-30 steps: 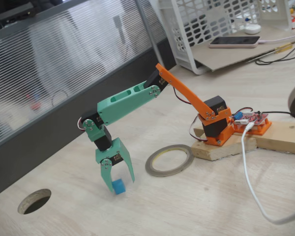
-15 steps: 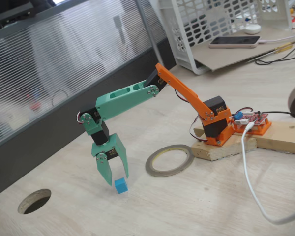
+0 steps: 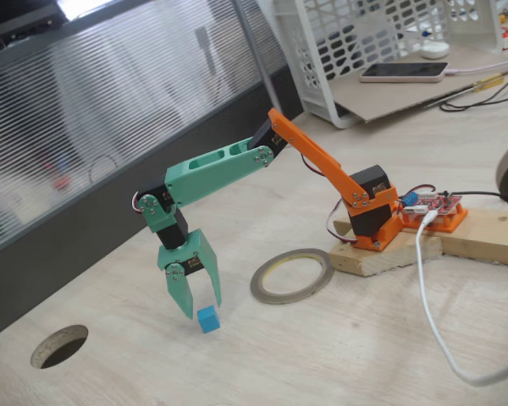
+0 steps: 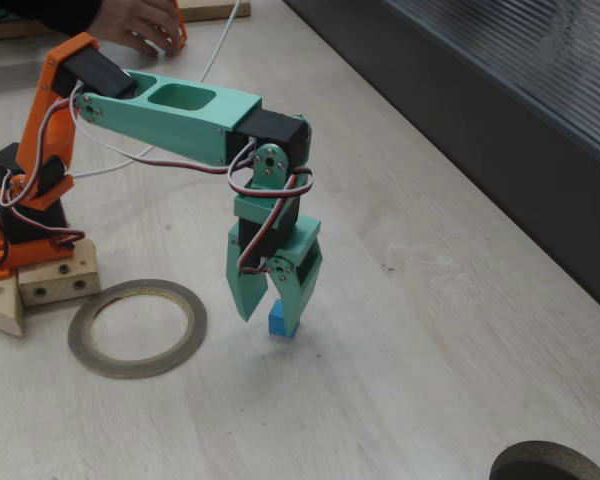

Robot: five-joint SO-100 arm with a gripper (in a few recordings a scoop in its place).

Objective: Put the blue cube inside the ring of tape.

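Note:
The blue cube [image 3: 207, 319] stands on the wooden table, left of the ring of tape [image 3: 288, 298] as that fixed view shows it. My green gripper [image 3: 201, 309] hangs point-down right over the cube, open, with a narrow gap between its fingers. Its tips reach about the cube's top edge. In the other fixed view, the cube [image 4: 277, 322] peeks out between the gripper [image 4: 267, 324] tips, partly behind the right finger [image 4: 298, 285]. There the tape ring [image 4: 135, 369] lies flat to the left, a few cube-widths away.
A dark round hole [image 3: 59, 345] is cut in the tabletop at the front left. The arm's orange base sits on a wooden block [image 3: 381, 258] behind the ring. A white cable [image 3: 432, 313] trails at the right. A white basket [image 3: 364, 51] and a phone [image 3: 404, 72] stand far back.
A second ago the fingers were spread wider around the cube. They have since narrowed a little; the cube has barely shifted. Nothing differs over the last half second.

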